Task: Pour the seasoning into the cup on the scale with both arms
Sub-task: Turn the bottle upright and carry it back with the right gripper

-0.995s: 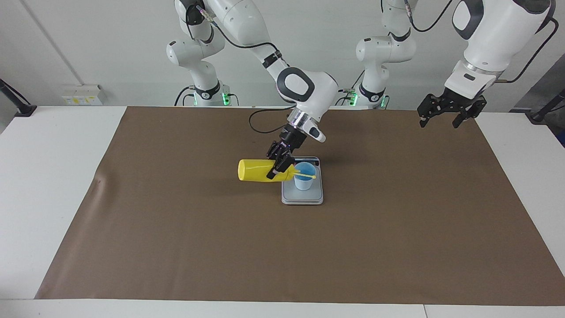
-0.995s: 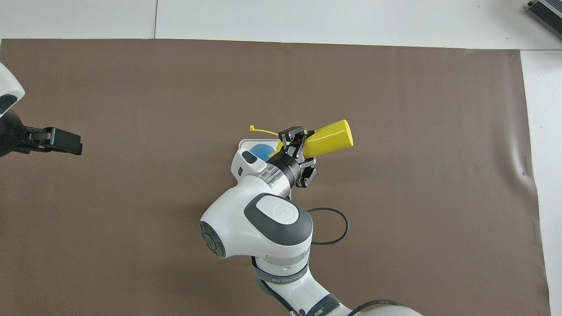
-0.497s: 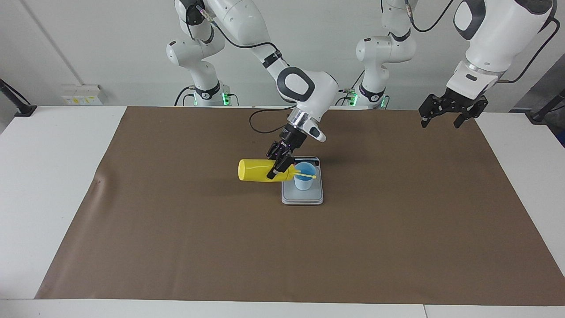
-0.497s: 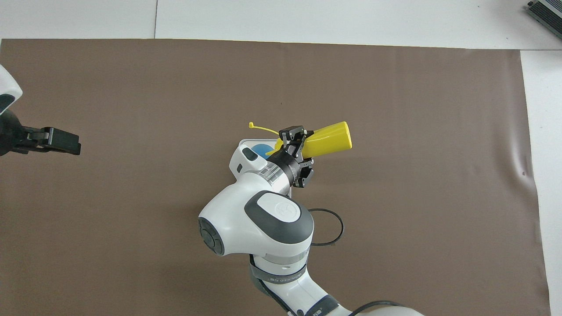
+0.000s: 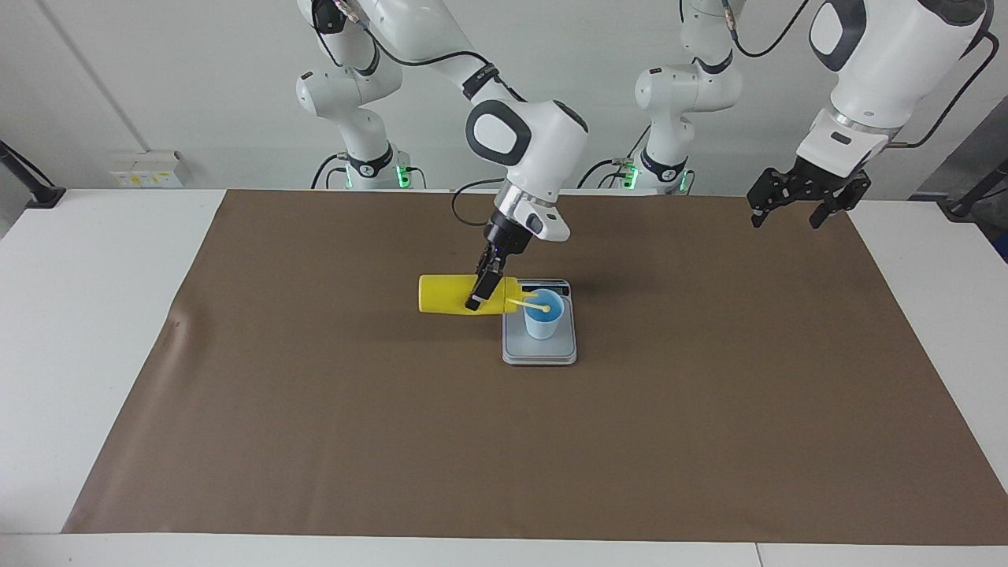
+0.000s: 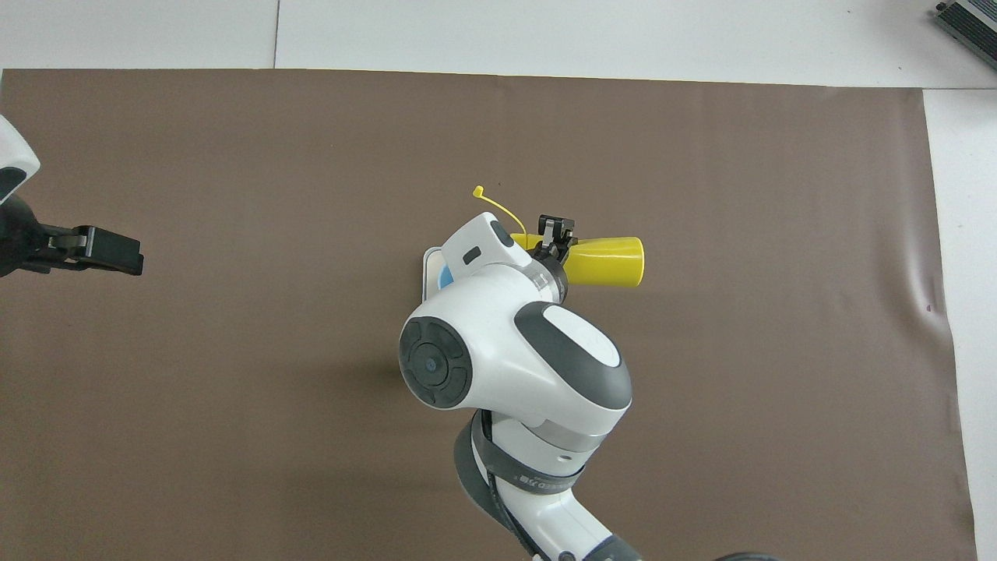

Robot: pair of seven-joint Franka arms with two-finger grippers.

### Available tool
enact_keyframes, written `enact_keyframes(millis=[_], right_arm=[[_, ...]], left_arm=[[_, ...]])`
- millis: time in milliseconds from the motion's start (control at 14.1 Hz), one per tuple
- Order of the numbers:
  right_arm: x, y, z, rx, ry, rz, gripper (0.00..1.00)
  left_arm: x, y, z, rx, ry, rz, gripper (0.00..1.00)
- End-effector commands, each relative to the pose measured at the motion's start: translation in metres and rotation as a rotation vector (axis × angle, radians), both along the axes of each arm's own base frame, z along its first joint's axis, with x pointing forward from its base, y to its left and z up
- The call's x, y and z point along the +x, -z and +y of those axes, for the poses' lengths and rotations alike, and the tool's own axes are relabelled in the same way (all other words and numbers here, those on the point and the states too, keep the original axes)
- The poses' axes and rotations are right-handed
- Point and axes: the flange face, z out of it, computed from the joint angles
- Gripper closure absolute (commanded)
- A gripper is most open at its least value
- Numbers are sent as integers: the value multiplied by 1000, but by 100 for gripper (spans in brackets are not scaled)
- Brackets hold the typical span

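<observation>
The right end effector (image 5: pixel 482 290) is clenching the seasoning (image 5: pixel 457 294) sideways, nozzle over the cup (image 5: pixel 543 315) on the scale (image 5: pixel 539 352); it should be tipping gently. The left end effector (image 5: pixel 795 205) is waiting, released

two glossy white jointed arms (image 5: pixel 520 142), grey joint caps, black cables, black tools

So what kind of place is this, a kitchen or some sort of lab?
Most likely a robotics lab, not a kitchen: two white robot arms are mounted at a bare table under brown paper, with only a yellow bottle, cup and scale.
</observation>
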Motion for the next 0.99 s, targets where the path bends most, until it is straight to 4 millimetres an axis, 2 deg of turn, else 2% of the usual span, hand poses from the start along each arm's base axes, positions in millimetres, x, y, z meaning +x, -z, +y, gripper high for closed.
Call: enact_keyframes(millis=[0, 142, 497, 923], right_arm=[[-5, -19, -11, 87, 62, 2, 100], [-2, -28, -18, 181, 93, 18, 100], [11, -44, -53, 360, 134, 90, 100], [35, -81, -150, 635, 138, 199, 100]], left_arm=[[-8, -1, 5, 20, 3, -7, 0], [-8, -1, 5, 20, 3, -7, 0], [-8, -1, 5, 20, 3, -7, 0], [-8, -1, 5, 20, 3, -7, 0]])
